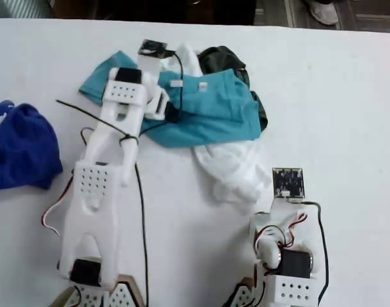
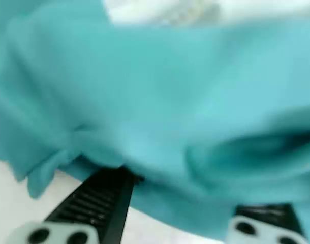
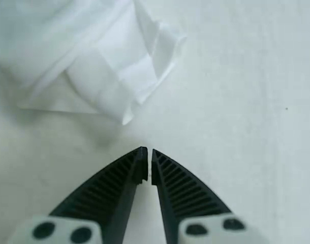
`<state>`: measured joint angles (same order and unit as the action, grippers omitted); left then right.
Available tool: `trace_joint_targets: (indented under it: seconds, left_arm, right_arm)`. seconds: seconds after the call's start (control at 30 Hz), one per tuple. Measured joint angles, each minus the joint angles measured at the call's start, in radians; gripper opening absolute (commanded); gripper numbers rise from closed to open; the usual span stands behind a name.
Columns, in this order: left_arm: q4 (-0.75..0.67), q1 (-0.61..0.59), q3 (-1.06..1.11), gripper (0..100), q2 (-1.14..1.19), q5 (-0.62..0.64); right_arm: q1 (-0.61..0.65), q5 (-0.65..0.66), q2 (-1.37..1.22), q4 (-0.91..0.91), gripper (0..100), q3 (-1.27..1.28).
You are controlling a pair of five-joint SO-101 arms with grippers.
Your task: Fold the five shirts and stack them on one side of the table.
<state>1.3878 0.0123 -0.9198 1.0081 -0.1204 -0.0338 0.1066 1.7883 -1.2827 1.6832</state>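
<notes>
Two claws differ: the left gripper (image 2: 193,195) spreads wide against the teal shirt (image 1: 214,115) at upper centre, likely to seize an edge for folding, while the right gripper (image 3: 149,152), pinched shut and empty, rests near the white shirt (image 1: 233,169).
</notes>
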Motion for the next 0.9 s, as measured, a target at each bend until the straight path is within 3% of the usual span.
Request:
trace_joint_targets:
  seconds: [0.07, 0.3, 0.53, 0.63, 0.9]
  left_arm:
    - [0.0, -0.025, 0.0, 5, -0.002, -0.068]
    - [0.101, -0.189, -0.091, 3, 0.003, -0.08]
    - [0.368, -0.417, -0.511, 3, 0.003, -0.08]
    - [0.377, -0.546, -0.674, 3, -0.006, -0.081]
    - [0.382, -0.879, -0.677, 3, -0.15, -0.081]
  right_arm:
    - [0.0, 0.0, 0.0, 0.0, 2.2, 0.0]
    - [0.0, 0.0, 0.0, 0.0, 2.2, 0.0]
    - [0.0, 0.0, 0.0, 0.0, 2.2, 0.0]
    - [0.0, 0.0, 0.0, 0.0, 2.2, 0.0]
    - [0.0, 0.0, 0.0, 0.0, 2.2, 0.0]
